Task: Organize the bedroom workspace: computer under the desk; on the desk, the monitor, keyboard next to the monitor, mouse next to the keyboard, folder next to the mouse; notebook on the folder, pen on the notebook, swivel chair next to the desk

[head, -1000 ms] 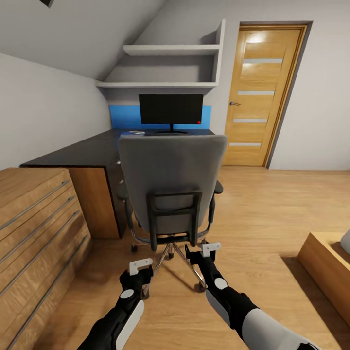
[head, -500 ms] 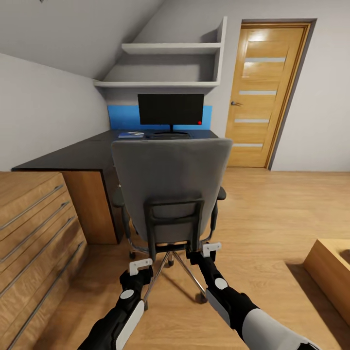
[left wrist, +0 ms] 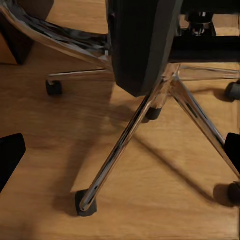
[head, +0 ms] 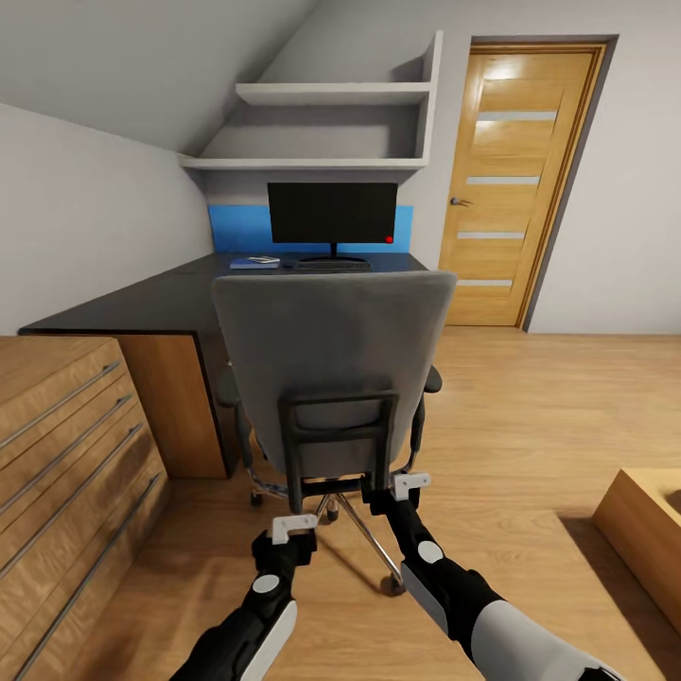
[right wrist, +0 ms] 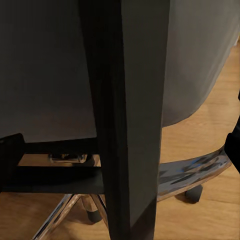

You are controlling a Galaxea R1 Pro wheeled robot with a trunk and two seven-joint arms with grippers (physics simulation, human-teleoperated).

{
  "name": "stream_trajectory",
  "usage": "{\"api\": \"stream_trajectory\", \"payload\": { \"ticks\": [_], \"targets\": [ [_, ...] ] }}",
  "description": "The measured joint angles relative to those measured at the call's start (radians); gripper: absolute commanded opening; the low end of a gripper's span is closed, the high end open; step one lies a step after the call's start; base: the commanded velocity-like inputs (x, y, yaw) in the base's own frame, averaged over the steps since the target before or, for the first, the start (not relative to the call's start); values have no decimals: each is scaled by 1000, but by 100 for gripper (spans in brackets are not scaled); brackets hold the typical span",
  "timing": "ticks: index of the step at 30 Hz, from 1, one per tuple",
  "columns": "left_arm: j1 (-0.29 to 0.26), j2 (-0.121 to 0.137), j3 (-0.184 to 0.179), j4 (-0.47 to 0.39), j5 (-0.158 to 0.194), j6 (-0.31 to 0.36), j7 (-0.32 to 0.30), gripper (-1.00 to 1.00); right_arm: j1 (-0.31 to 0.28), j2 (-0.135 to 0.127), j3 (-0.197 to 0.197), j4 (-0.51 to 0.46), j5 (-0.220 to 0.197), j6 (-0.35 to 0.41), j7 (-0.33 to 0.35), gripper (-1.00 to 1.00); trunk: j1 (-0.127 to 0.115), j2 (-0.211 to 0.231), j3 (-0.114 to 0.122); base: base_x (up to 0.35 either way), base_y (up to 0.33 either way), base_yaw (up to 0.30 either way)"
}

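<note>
The swivel chair [head: 333,378], grey-upholstered with a tall flat back, a black rectangular rear frame and a chrome five-star base on black castors, is seen from behind, standing on the light wood floor [head: 530,416] just in front of the long matt black desk [head: 142,307], its back turned to the robot. This placement is judged to suit pushing: both arms are held low behind the chair, so that it can be rolled in beside the desk. The right gripper [head: 409,486] is held close to the lower right corner of the black frame; contact cannot be confirmed, and whether its jaws are parted or closed cannot be told. The left gripper [head: 293,526] hovers apart from the chair, above the floor behind the base, with dark fingertips [left wrist: 10,156] spread wide and nothing between them. The polished legs [left wrist: 125,145] reflect the room sharply. On the desk stand the wide black flat monitor [head: 332,212] and a flat blue item [head: 253,262], too small to identify.
</note>
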Motion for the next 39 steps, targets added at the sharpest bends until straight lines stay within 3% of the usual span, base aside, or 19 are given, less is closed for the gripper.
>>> {"api": "stream_trajectory", "payload": {
  "ticks": [12,16,19,26,27,31,39],
  "targets": [
    [0,-32,-22,-11,-2,5,14,100,0,-1,0,1,0,0,0,100,0,0,0,0,0,0],
    [-1,-46,-21,-60,-3,9,98,100,0,-4,-1,3,-1,0,0,100,0,0,0,0,0,0],
    [-1,-47,-20,-68,-1,9,127,100,0,-7,-2,3,-1,0,0,100,0,0,0,0,0,0],
    [-3,-44,5,-64,-2,7,141,100,0,-8,-2,10,-2,0,-1,100,0,0,0,0,0,0],
    [-2,-43,29,-62,-1,6,138,100,0,-8,-2,16,-2,-1,0,100,0,0,0,0,0,0],
    [-2,-43,53,-62,-1,-1,134,100,0,-8,-2,18,-2,-1,0,100,0,0,0,0,0,0],
    [-2,-36,58,-66,-4,-5,135,100,0,-7,-1,25,-1,-1,0,100,0,0,0,0,0,0]
  ]
}}
